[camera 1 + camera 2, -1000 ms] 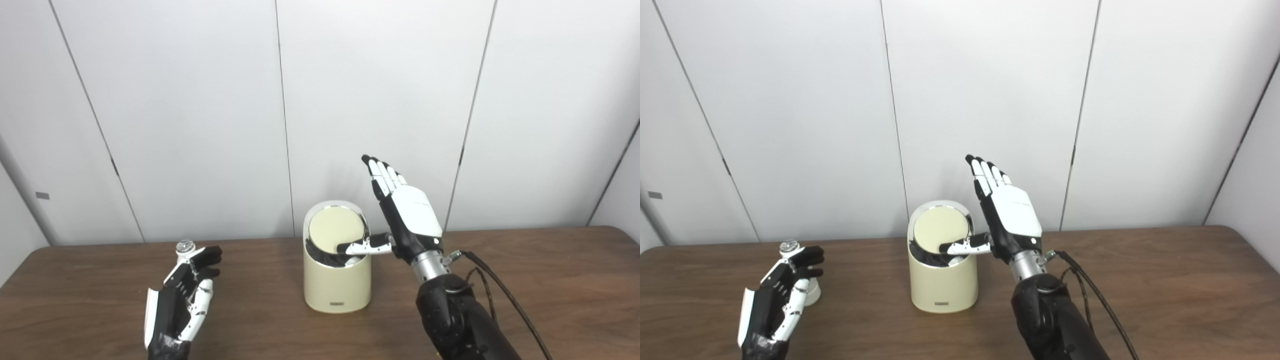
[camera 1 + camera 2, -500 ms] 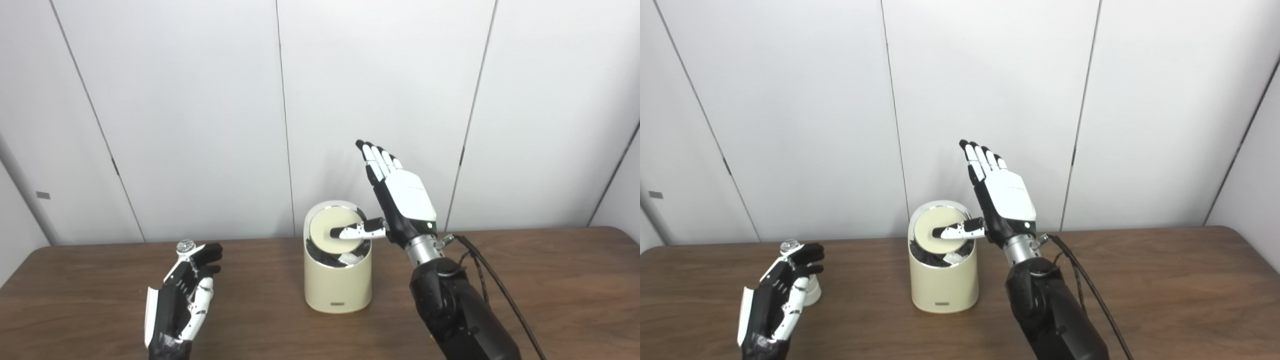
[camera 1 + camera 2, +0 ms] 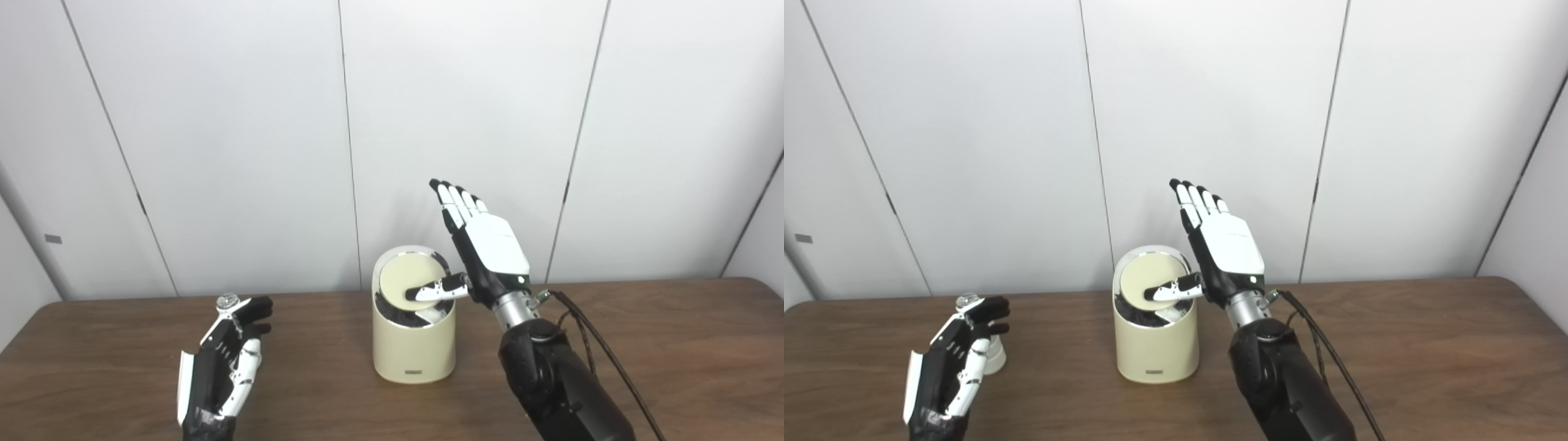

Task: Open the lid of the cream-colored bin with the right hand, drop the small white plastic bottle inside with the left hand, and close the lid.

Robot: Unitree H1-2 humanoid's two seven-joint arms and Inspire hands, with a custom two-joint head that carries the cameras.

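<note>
Right hand [image 3: 487, 251] raised beside the cream-colored bin [image 3: 413, 343], on its right, fingers [image 3: 456, 199] straight, close together and pointing up past the bin's top, nothing gripped. Thumb [image 3: 435, 288] stretched sideways across the bin's top, tip lying against the lower edge of the lid [image 3: 407, 278]. Lid closed, flush in the bin's sloping top, round cream face turned to the cameras, ringed by a shiny metal rim. Below the thumb, a dark stretch of the shiny rim, with a pale patch mirrored in it; what that patch is cannot be told. Right forearm dark and bulky, rising from the bottom edge on the bin's right, a black cable [image 3: 603, 349] trailing off the wrist toward the lower right.

Left hand [image 3: 952, 361] well to the left of the bin, low over the bench [image 3: 674, 343], palm side turned toward the bin, fingers spread and loosely curved, holding nothing. Small white plastic bottle [image 3: 992, 352] upright on the bench just behind and beside that hand, largely hidden by the fingers; silvery cap [image 3: 966, 301] peeking out above the fingertips. Whether fingers and bottle touch cannot be told.

Bin upright near the middle of the brown wooden bench, a small label low on its front. White panelled wall [image 3: 245, 135] behind the bin.
</note>
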